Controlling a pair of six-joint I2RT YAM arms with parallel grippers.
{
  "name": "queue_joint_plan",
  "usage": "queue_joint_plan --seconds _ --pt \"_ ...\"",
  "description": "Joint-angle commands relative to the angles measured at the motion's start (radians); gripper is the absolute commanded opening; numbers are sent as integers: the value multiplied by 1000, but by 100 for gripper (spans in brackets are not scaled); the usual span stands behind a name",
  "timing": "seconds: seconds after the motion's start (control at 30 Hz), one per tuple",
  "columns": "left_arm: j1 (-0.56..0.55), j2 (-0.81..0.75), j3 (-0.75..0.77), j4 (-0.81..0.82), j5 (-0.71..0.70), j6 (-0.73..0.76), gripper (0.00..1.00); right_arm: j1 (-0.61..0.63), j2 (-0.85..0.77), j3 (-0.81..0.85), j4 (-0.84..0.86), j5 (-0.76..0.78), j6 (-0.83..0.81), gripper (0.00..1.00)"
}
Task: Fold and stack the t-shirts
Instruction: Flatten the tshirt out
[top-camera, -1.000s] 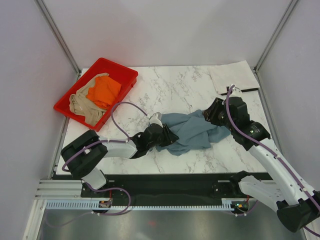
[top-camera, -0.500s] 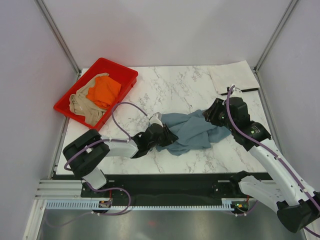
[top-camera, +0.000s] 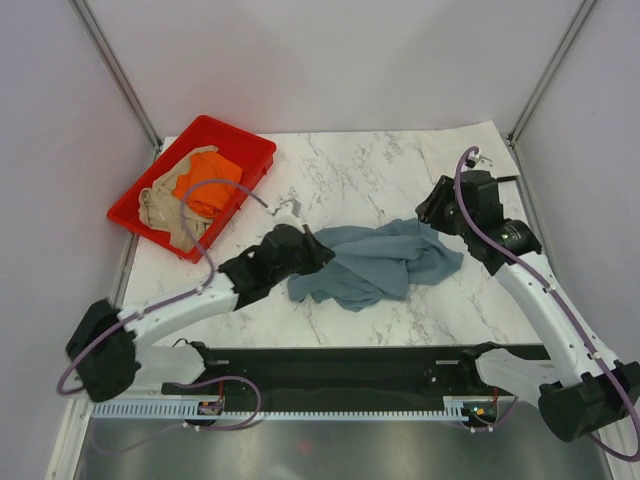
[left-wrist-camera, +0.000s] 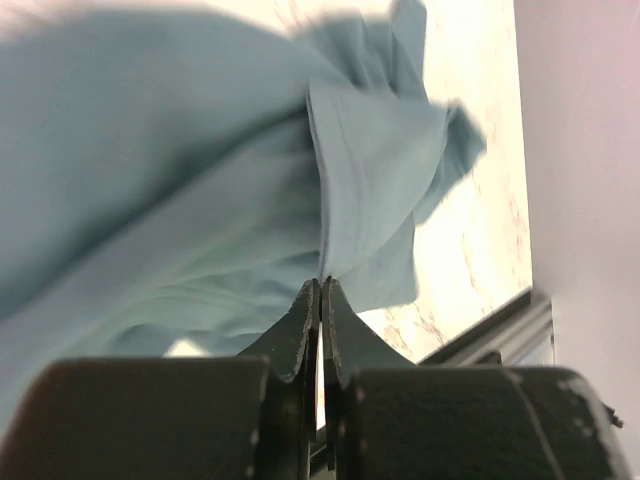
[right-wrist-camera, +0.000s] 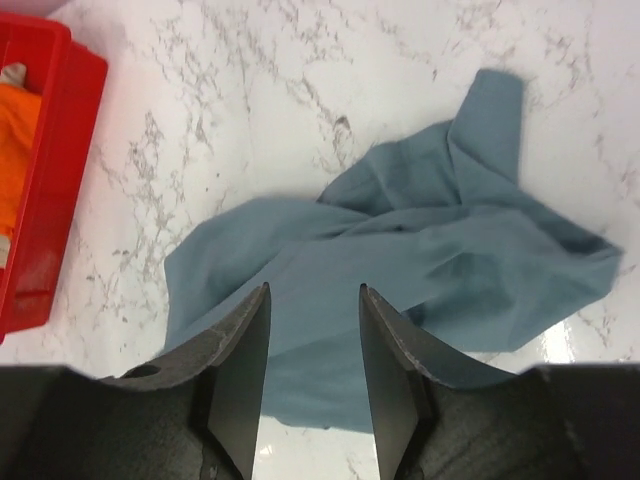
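The slate blue-grey t-shirt (top-camera: 375, 262) lies crumpled in the middle of the marble table. My left gripper (top-camera: 312, 250) is shut on its left edge; the left wrist view shows the jaws (left-wrist-camera: 322, 285) pinching a fold of the shirt (left-wrist-camera: 150, 180). My right gripper (top-camera: 432, 212) is open and empty above the shirt's right end; in the right wrist view the gripper (right-wrist-camera: 315, 290) hangs over the shirt (right-wrist-camera: 400, 260). The orange t-shirt (top-camera: 205, 185) and tan-beige t-shirt (top-camera: 165, 215) lie in the tray. The pale off-white t-shirt (top-camera: 455, 150) lies flat at the back right corner.
The red plastic tray (top-camera: 250, 150) stands at the back left of the table and shows in the right wrist view (right-wrist-camera: 40, 200). Frame posts and grey walls enclose the table. A dark rail runs along the near edge (top-camera: 330, 365).
My left arm stretched out and drew the shirt's left edge left. My right gripper shifted a little toward the back right. The shirt now lies wider.
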Motion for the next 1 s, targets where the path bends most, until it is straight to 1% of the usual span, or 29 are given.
queue_joint_plan --seconds 0.0,0.03,0.07,0.1,0.13,0.17,0.2,0.23,0.33,0.4,0.47,0.5,0.6,0.67,0.7,0.77,0.8,0.87,0.9,0.97 --pt "125 -273 -33 -332 -123 136 2 -36 33 91 -26 34 -27 49" --pt "169 -335 -39 -357 -126 162 2 -40 39 90 -25 37 -26 50" --pt "261 -383 -39 -384 -131 232 2 -45 47 70 -25 52 -23 51" --pt "303 -457 -20 -436 -155 275 2 -47 50 59 -23 60 -10 52" --pt "339 -484 -6 -452 -165 321 2 -57 53 45 -23 63 -1 53" --pt "394 -504 10 -464 -169 405 2 -60 59 16 -22 69 13 53" --pt "413 -521 39 -475 -182 441 2 -62 64 2 -19 71 40 54" --pt "424 -538 52 -477 -189 510 2 -67 70 -10 -10 66 54 54" --pt "435 -533 99 -503 -218 588 2 -67 101 -52 30 35 71 54" --pt "436 -538 111 -519 -258 606 2 -68 133 -64 43 52 70 55" --pt "438 -569 111 -533 -295 624 2 -68 170 -64 53 75 65 55" --pt "440 -584 112 -536 -336 630 2 -68 184 -64 58 94 62 55" --pt "443 -638 129 -542 -378 653 2 -88 245 -70 62 129 85 55" --pt "443 -677 137 -546 -364 649 2 -120 300 -65 85 131 96 55" --pt "443 -693 132 -544 -332 643 2 -132 325 -56 90 131 99 54" --pt "443 -730 122 -546 -291 610 2 -169 406 -4 92 120 105 54" --pt "443 -765 102 -546 -230 597 2 -175 433 16 92 117 100 53" --pt "443 -786 79 -546 -161 544 2 -186 508 74 89 117 87 52" --pt "443 -796 53 -547 -86 528 2 -186 529 88 89 111 71 52" --pt "441 -806 16 -552 -24 479 2 -186 579 99 121 69 51 51"
